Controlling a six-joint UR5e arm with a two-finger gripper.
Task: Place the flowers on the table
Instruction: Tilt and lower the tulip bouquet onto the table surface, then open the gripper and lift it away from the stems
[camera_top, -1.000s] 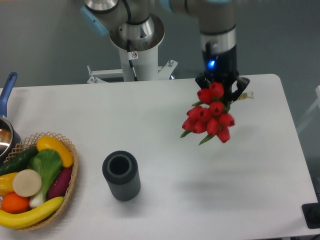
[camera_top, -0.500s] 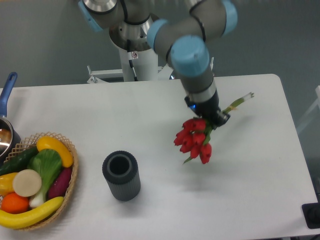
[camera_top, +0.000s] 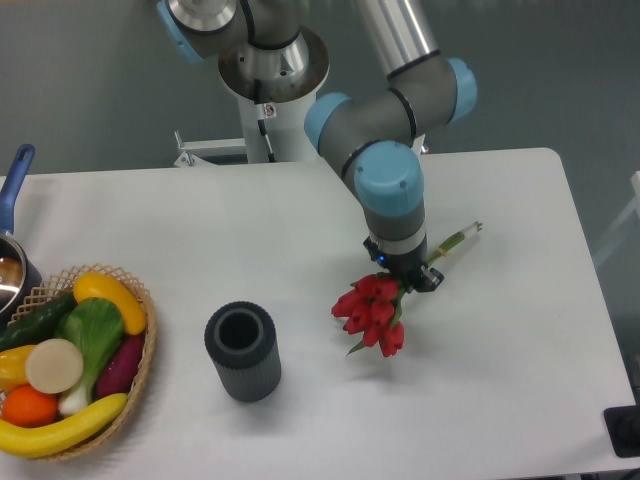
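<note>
Camera view, fixed, 1 moment logged. Item 1: flowers (camera_top: 370, 312), red heads down-left, green stems running up-right past the wrist, long axis tilted across the right-centre of the table (camera_top: 500, 400). Item 2: gripper (camera_top: 405, 275), clenched on the flowers at the stems just above the heads; we read the grasp from how the bunch hangs from it, since the fingers themselves are mostly masked by the wrist and blooms. Key relation: the heads lie below and to the left of the gripper, close over the white top; we cannot tell whether the lowest bloom touches it. We judge the coming move to be a short lowering along that tilt, then release. Item 3: dark ribbed cup (camera_top: 242, 351), well to the left. Item 4: basket (camera_top: 140, 375) of produce, far left. Twine not discernible.
</note>
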